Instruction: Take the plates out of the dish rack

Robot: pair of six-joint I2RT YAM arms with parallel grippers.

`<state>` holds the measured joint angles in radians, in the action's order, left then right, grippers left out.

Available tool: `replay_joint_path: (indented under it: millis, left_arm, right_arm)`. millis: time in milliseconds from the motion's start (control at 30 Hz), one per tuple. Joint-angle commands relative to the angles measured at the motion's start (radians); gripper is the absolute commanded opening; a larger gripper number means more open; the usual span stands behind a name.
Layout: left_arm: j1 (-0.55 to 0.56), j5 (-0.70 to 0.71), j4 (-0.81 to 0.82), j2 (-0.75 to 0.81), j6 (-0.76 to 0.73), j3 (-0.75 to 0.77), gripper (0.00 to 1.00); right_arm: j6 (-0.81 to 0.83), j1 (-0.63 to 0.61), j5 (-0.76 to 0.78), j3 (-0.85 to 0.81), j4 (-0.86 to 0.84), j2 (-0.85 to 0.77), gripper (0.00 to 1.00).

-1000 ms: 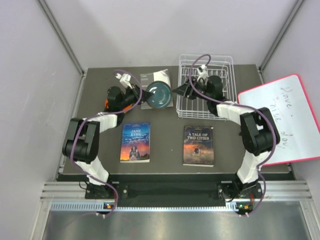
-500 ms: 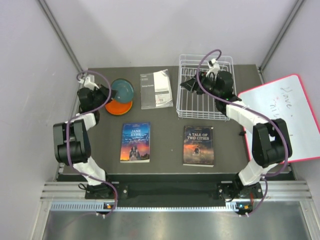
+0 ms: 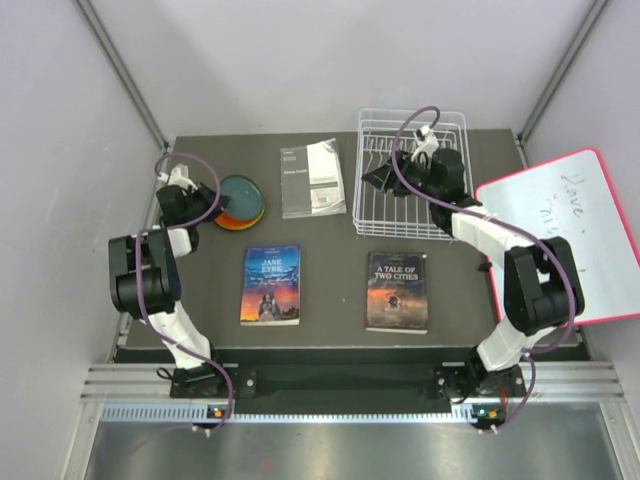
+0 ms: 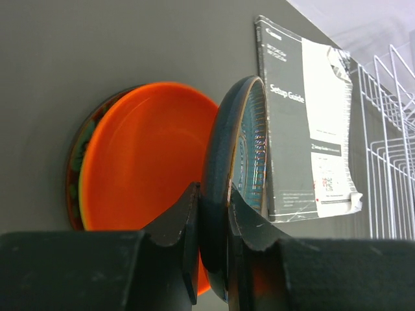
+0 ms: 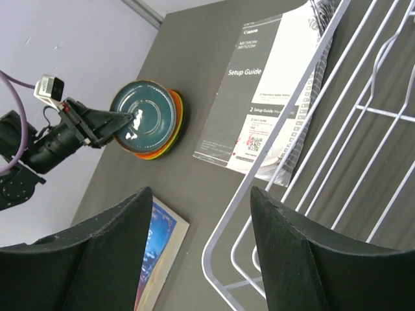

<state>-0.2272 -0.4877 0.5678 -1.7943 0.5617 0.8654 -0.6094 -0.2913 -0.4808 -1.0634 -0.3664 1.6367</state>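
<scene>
A dark table (image 3: 330,290) seen from above, with a white wire dish rack (image 3: 440,215) at its far right part. A red-framed whiteboard (image 3: 560,240) with handwriting leans just right of the dish rack, past the table's edge. Nearer the camera than the dish rack lie two books: "A Tale of Two Cities" (image 3: 397,291) just in front of it, and "Jane Eyre" (image 3: 271,284) further left. A setup guide booklet (image 3: 313,178) lies flat just left of the dish rack, just clear of its wire edge.

Well to the left of the dish rack, beyond the booklet, a small stack of plates rests on the table. An orange plate (image 4: 142,155) shows in the stack. A teal plate (image 4: 243,142) is held at an angle over it, close above and a little offset.

The left tool (image 4: 214,214) is closed on the near rim of the teal plate, one finger on each face. The right tool (image 5: 201,194) hovers at the dish rack's left edge, its jaws standing apart with nothing between them.
</scene>
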Motion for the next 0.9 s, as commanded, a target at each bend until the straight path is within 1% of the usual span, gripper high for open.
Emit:
replay_joint_path:
  millis: [0, 67, 100, 133, 200, 233, 300, 333, 400, 433, 533, 567, 600, 633, 667, 700, 767, 800, 833, 867]
  left_arm:
    - [-0.011, 0.029, 0.079, 0.000, -0.010, -0.009, 0.00]
    - [-0.011, 0.041, 0.081, -0.004, -0.006, -0.022, 0.00]
    - [-0.012, 0.043, 0.076, -0.007, -0.008, -0.023, 0.03]
    - [-0.014, 0.043, 0.072, -0.008, -0.009, -0.020, 0.06]
    - [-0.014, 0.037, 0.064, -0.019, -0.013, -0.016, 0.16]
    - [-0.015, 0.034, 0.055, -0.020, -0.013, -0.011, 0.23]
    - [-0.017, 0.026, 0.050, -0.027, -0.008, -0.009, 0.27]
    - [-0.017, 0.024, 0.047, -0.027, -0.006, -0.009, 0.32]
    - [-0.015, 0.024, 0.046, -0.022, -0.008, -0.014, 0.36]
    - [-0.017, 0.023, 0.043, -0.020, -0.009, -0.012, 0.46]
    - [-0.015, 0.008, -0.002, -0.013, -0.025, 0.003, 0.56]
    - [-0.017, 0.008, -0.002, -0.010, -0.028, 0.001, 0.70]
    - [-0.015, 0.005, -0.003, -0.001, -0.034, -0.003, 0.73]
    - [-0.015, 0.011, -0.005, 0.006, -0.036, -0.005, 0.74]
    - [-0.015, 0.023, -0.015, 0.022, -0.048, -0.002, 0.79]
    - [-0.015, 0.034, -0.072, 0.035, -0.057, 0.012, 0.80]
    - [-0.017, 0.064, -0.111, 0.077, -0.077, 0.021, 0.81]
    - [-0.015, 0.066, -0.127, 0.090, -0.086, 0.029, 0.91]
    - [-0.015, 0.070, -0.156, 0.104, -0.098, 0.035, 0.99]
    - [-0.014, 0.101, -0.184, 0.136, -0.117, 0.043, 0.99]
  right_arm:
    - [0.011, 0.000, -0.001, 0.013, -0.039, -0.034, 0.63]
    - [0.008, 0.000, -0.001, 0.019, -0.042, -0.032, 0.62]
    - [0.008, 0.000, -0.004, 0.020, -0.043, -0.032, 0.62]
    - [0.008, -0.002, -0.004, 0.023, -0.043, -0.029, 0.63]
    - [0.008, -0.003, -0.004, 0.026, -0.045, -0.029, 0.63]
    - [0.007, -0.002, -0.004, 0.028, -0.046, -0.028, 0.62]
    - [0.003, -0.002, -0.004, 0.031, -0.049, -0.028, 0.62]
    - [0.005, -0.002, -0.005, 0.031, -0.051, -0.026, 0.63]
    - [0.002, -0.002, -0.007, 0.033, -0.052, -0.026, 0.62]
    - [-0.001, -0.002, -0.008, 0.033, -0.052, -0.026, 0.63]
    - [0.002, -0.002, -0.009, 0.033, -0.051, -0.028, 0.63]
    - [0.003, -0.003, -0.008, 0.036, -0.052, -0.034, 0.63]
    - [0.003, -0.002, 0.001, 0.039, -0.054, -0.037, 0.63]
    - [0.005, -0.002, 0.005, 0.042, -0.057, -0.041, 0.63]
    - [0.011, -0.002, 0.010, 0.046, -0.052, -0.047, 0.63]
    - [0.017, -0.002, 0.024, 0.046, -0.043, -0.051, 0.63]
    - [0.039, -0.002, 0.039, 0.048, -0.026, -0.067, 0.64]
    - [0.048, -0.002, 0.050, 0.048, -0.008, -0.072, 0.64]
    - [0.054, -0.002, 0.059, 0.049, 0.003, -0.078, 0.63]
    - [0.071, -0.003, 0.068, 0.049, 0.013, -0.092, 0.63]
